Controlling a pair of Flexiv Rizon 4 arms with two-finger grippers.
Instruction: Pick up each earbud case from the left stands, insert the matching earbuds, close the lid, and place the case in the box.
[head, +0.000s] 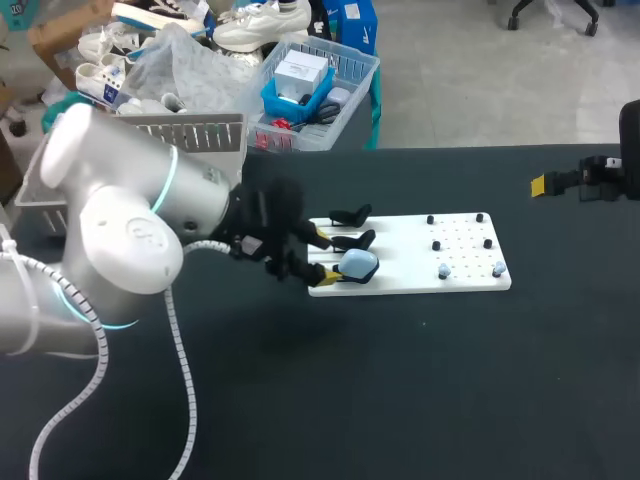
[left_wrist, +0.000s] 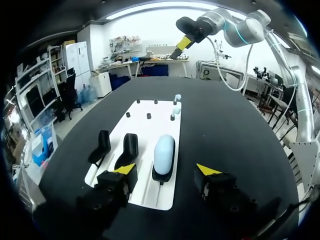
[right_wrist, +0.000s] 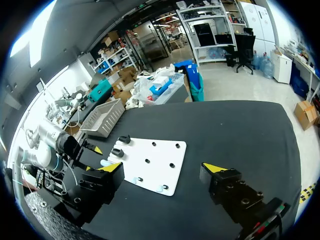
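Step in hand, as I read it: first pick. The left end effector (left_wrist: 165, 170) is released, fingers spread wide, low at the near end of the white board (head: 455, 240). The light-blue earbud case (left_wrist: 164, 154) sits on the nearest black stand, just ahead of the fingers and centred in the gap, not touched by either. One finger (left_wrist: 124, 170) hangs over the board close to the middle stand (left_wrist: 130, 148). The other is over bare desk (head: 420, 400) off the board's edge. To do it well: advance straight along the case's length until the pads sit at its widest part, keep the board-side finger clear of the middle stand, close on the two long flanks, then lift up and out of the cradle rather than dragging sideways (a smooth rounded shell, likely slippery, so grip centred). The case's long axis runs along the board's long side, from the end effector toward the pegs. It lies tilted in the cradle with its far end raised. The lid looks closed; the hinge side cannot be told. Two small light-blue earbuds (head: 443, 270) sit on pegs at the board's far end, well apart from the case. The right end effector (right_wrist: 161, 169) is released too, holding nothing, parked well off the board at the desk's far right.
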